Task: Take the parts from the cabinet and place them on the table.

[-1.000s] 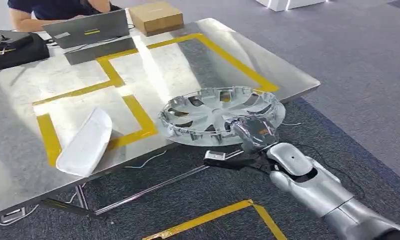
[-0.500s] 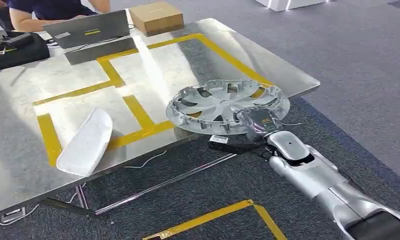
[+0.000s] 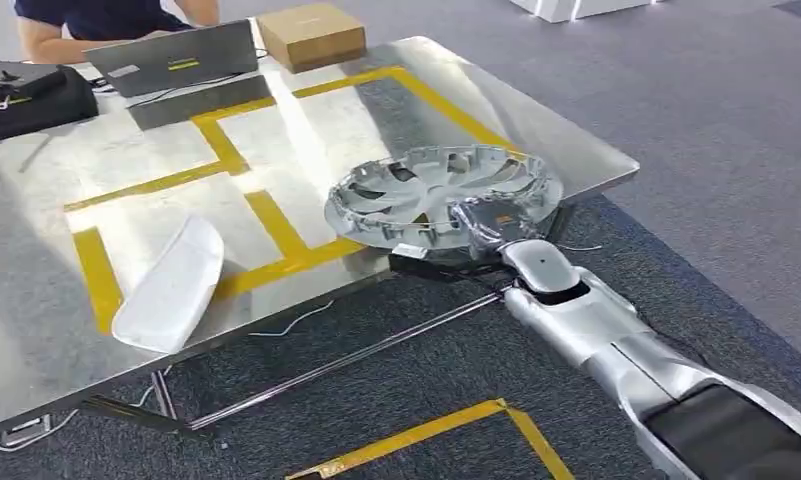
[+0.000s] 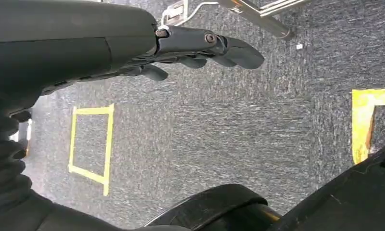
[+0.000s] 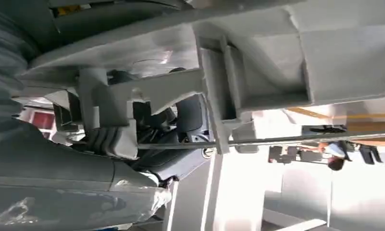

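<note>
A silver wheel cover (image 3: 441,195) hangs tilted over the near right part of the steel table (image 3: 96,160), its inner side up. My right hand (image 3: 491,228) grips its near rim, the arm reaching in from the lower right. From the right wrist, the cover's ribbed grey underside (image 5: 257,72) is seen up close, with dark fingers (image 5: 180,125) clamped against it. A white curved panel (image 3: 171,283) lies on the table's near left edge. My left hand (image 4: 200,48) hangs over the grey carpet, fingers loosely extended and holding nothing.
Yellow tape lines (image 3: 276,225) mark boxes on the tabletop. At the far edge stand a grey laptop (image 3: 171,57), a cardboard box (image 3: 311,35) and a black bag (image 3: 31,95), with a person (image 3: 86,20) seated behind. The table's legs (image 3: 306,375) and a yellow floor marking (image 3: 426,430) lie below.
My right hand has carried the wheel cover up and farther over the table; it now overlaps the yellow tape more. The white panel has not moved.
</note>
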Motion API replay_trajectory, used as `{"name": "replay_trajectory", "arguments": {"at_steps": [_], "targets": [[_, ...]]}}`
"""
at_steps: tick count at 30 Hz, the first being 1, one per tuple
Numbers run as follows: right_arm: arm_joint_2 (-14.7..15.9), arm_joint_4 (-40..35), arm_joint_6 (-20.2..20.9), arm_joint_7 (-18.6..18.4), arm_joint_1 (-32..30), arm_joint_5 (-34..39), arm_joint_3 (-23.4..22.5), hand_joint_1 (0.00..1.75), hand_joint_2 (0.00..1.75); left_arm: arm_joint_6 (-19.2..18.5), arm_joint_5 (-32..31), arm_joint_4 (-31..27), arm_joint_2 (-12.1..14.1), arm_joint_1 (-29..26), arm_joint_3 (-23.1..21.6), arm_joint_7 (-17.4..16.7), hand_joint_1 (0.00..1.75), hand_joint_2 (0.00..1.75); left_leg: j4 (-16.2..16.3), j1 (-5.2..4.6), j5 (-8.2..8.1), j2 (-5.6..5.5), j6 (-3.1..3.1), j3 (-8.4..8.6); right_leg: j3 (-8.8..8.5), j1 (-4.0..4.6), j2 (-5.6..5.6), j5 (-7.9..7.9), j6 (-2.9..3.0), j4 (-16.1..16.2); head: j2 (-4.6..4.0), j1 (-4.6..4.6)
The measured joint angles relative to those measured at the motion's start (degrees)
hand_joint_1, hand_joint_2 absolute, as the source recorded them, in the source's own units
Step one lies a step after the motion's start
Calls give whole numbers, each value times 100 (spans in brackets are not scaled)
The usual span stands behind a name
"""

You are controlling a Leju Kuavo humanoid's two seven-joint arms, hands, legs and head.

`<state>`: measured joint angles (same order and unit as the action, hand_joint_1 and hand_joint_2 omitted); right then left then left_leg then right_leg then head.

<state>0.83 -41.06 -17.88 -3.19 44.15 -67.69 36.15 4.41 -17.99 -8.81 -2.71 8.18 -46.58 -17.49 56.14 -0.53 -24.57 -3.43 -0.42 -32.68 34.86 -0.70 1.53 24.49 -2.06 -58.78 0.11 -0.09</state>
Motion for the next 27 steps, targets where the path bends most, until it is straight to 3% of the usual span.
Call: {"name": "replay_trajectory", "arguments": {"at_steps": [15,27], "targets": [[-1115,1237,376,-472,635,-332,112,175,175,-7,-22,-26,11,8,-2,-170,0,175,0,1,3,8,-5,-2,5,2,4,-2,3,-1,0,0],[-1477,1680,417,-557,811,-332,184,175,175,81,-72,-33,13,-8,-11,-116,0,175,0,1,3,8,-6,-2,5,2,4,-2,4,0,0,0]]}}
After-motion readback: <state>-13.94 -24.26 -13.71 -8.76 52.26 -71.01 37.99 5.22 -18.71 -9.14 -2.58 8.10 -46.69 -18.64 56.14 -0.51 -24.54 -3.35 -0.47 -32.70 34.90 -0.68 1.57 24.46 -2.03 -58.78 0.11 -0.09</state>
